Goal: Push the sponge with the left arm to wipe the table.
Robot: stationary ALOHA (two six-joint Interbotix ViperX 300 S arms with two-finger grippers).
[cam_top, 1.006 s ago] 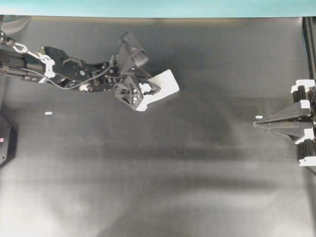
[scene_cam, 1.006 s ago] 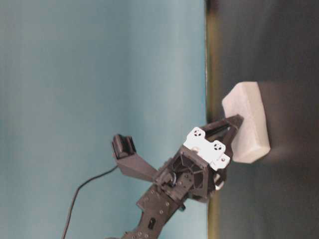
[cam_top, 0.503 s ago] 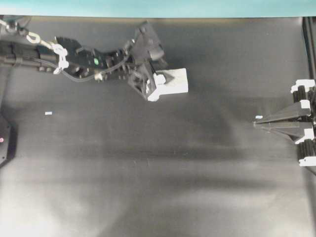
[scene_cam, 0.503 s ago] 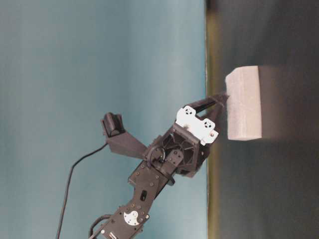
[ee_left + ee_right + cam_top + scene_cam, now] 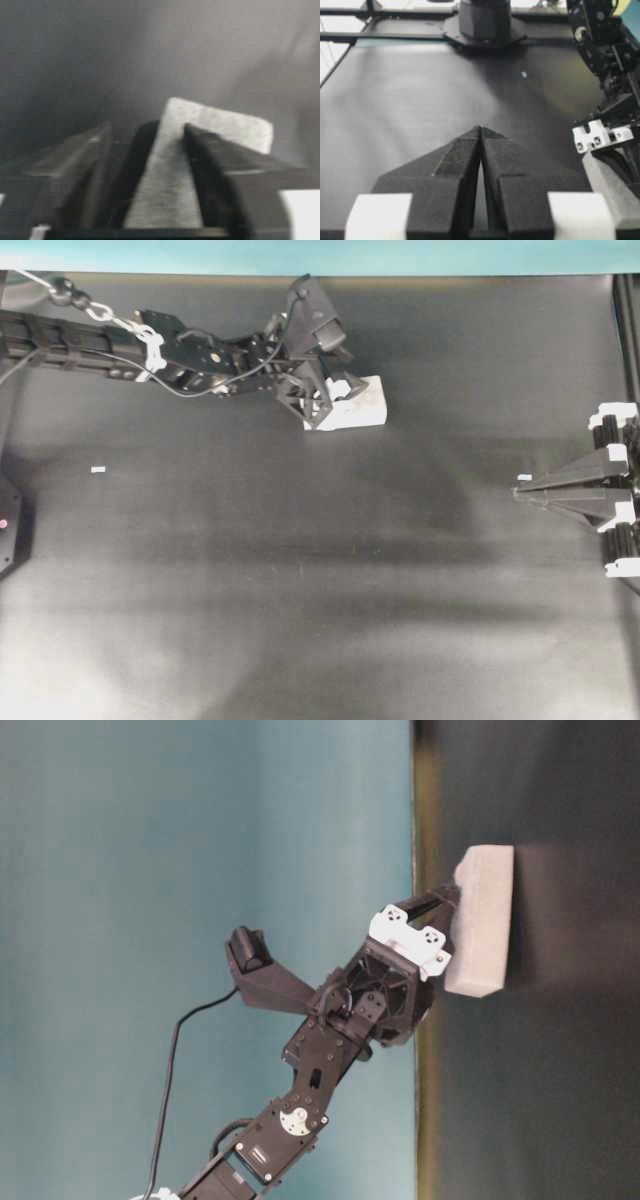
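Black jointed left arm [image 5: 190, 352] jaws grip small white sponge block [image 5: 362, 405] on dark counter [image 5: 320, 580]. Right arm's pointed black jaws [image 5: 522, 490] closed, far apart.

We see a teal wall [image 5: 200, 870] behind the scene, showing as a teal strip [image 5: 300, 255] overhead. Soft light throws faint sheen on a dark matte surface [image 5: 320, 620].

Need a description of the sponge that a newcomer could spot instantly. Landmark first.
Start at the teal strip along the far edge of the dark table, then follow the long cabled left arm to its gripper. The sponge sits between those fingers: a plain white block. The only other white bits on the mat are two tiny specks, far smaller.
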